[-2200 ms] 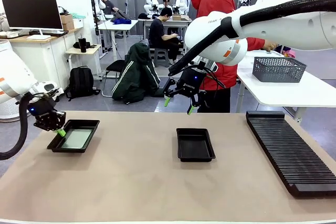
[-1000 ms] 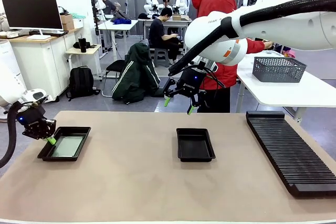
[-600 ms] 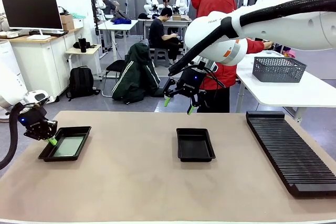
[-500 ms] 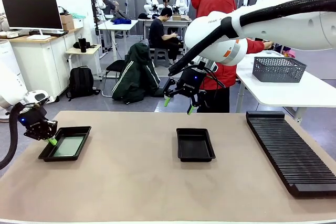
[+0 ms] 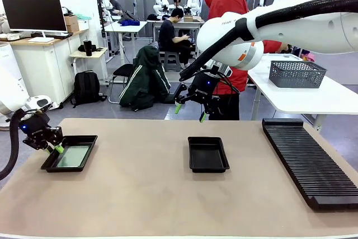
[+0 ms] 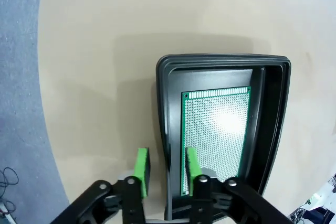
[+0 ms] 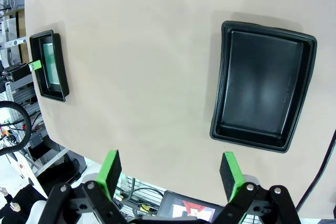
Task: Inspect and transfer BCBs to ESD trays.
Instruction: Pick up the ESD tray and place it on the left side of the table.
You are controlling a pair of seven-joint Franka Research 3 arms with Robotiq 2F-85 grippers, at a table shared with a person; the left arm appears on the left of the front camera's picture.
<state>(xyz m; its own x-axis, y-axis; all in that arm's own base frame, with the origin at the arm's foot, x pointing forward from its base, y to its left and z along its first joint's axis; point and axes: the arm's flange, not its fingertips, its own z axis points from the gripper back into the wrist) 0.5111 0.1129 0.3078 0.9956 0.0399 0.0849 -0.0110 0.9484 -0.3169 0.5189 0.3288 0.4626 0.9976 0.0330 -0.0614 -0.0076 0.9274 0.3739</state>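
From the front, the left gripper (image 5: 56,148) sits low at the left side of the loaded ESD tray (image 5: 49,167), which lies flat on the table (image 5: 140,194) near its left edge; the BCB (image 5: 71,156) lies inside it. The right gripper (image 5: 189,112) hangs high above the far edge, jaws wide apart and holding nothing. The empty ESD tray (image 5: 208,170) lies mid-table below it, well apart from the slotted rack (image 5: 305,160).

In the left wrist view, the left gripper (image 6: 166,153) straddles the rim (image 6: 223,60) of the loaded ESD tray. One of the pads (image 6: 142,163) is outside the wall with a sliver of table between them, and the other is inside, over the end of the BCB (image 6: 218,129); so the jaws look parted, not clamped. The step in hand is probably letting go of this tray. To do it well, widen the jaws until both pads are clear, then withdraw straight back along the fingers; a sideways exit could catch the inner pad on the board or tip the tray.

In the right wrist view, the right gripper (image 7: 169,157) is spread wide above the table; the empty ESD tray (image 7: 251,141) lies ahead of it, its floor bare and ready for a board. The loaded ESD tray (image 7: 62,97) lies far off, beside the other arm.
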